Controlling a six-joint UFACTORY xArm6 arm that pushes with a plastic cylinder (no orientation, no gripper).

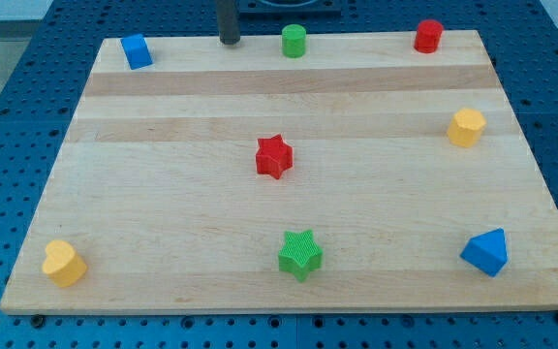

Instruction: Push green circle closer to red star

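Note:
The green circle (294,41) stands near the top edge of the wooden board (163,194), a little right of the middle. The red star (274,156) lies near the board's centre, well below the green circle. My tip (230,42) rests at the top edge, to the left of the green circle and apart from it, with a gap of about one block's width between them.
A blue cube (137,50) sits at the top left and a red cylinder (428,36) at the top right. A yellow hexagon (466,127) is on the right, a blue triangle (486,252) at the bottom right, a green star (300,254) at bottom centre, a yellow heart (64,263) at the bottom left.

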